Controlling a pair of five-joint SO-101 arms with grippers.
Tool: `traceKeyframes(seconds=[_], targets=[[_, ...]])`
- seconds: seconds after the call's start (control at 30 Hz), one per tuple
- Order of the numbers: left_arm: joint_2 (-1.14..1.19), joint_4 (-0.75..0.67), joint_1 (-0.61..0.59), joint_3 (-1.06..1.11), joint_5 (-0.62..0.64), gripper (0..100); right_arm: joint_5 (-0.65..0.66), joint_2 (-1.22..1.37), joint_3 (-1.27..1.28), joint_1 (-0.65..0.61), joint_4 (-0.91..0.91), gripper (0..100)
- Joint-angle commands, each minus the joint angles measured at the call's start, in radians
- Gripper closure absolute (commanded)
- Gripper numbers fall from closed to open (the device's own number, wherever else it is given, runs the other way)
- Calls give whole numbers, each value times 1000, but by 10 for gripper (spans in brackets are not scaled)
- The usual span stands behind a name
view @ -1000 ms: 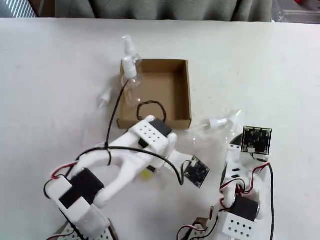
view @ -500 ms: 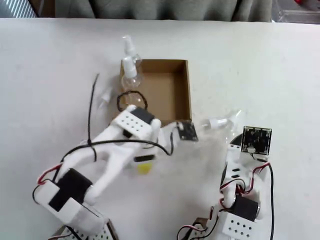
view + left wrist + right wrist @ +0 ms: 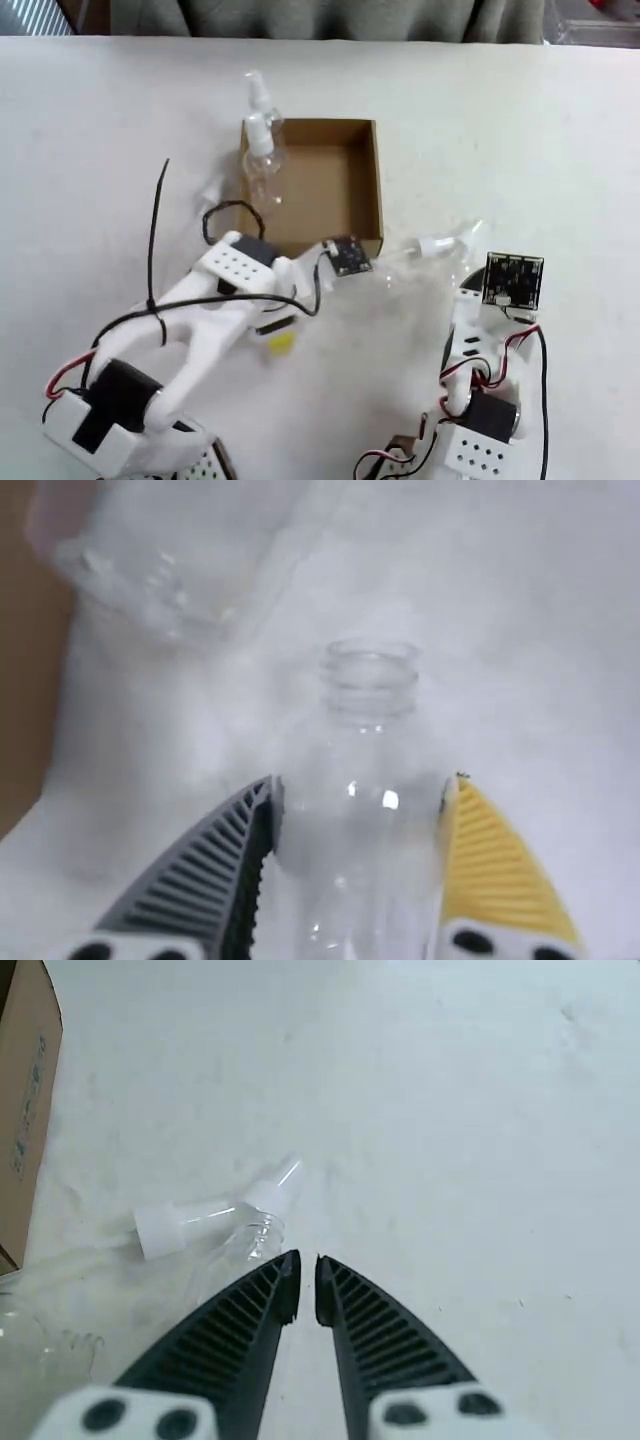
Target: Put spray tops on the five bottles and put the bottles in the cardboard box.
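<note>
My left gripper (image 3: 360, 790) is shut on a clear uncapped bottle (image 3: 368, 670), its grey and yellow fingers pressing the bottle's sides. A second uncapped bottle (image 3: 130, 580) lies beyond it, beside the cardboard box (image 3: 365, 185). In the high view the left arm (image 3: 235, 265) sits just in front of the box. A bottle with a spray top (image 3: 262, 160) stands in the box's left corner, and another (image 3: 256, 90) stands behind the box. My right gripper (image 3: 307, 1285) is shut and empty, just short of a loose spray top (image 3: 165, 1225) and a capped bottle (image 3: 262, 1210) lying right of the box.
A small spray top (image 3: 210, 195) lies on the white table left of the box. The right arm (image 3: 480, 340) stays near the front right. A black cable (image 3: 155, 230) loops up from the left arm. Open table stretches to the far right and far left.
The left arm has swung left and toward the box's front wall; its camera board went from the table's middle up to the box's front edge. The right arm has not moved.
</note>
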Motion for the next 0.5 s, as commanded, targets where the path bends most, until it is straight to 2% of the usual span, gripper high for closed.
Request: traceKeyframes(seconds=[0.0, 0.1, 0.23, 0.47], targets=[[-47, -15, -12, -9, 0, 739, 8, -10, 8, -1, -5, 974], [-53, -6, -12, -9, -34, 723, 9, -10, 8, -1, -5, 974], [-54, 9, -12, -11, -41, 648, 9, -10, 8, -1, -5, 974], [-54, 35, -13, -72, -32, 653, 9, -10, 8, -1, -5, 974]])
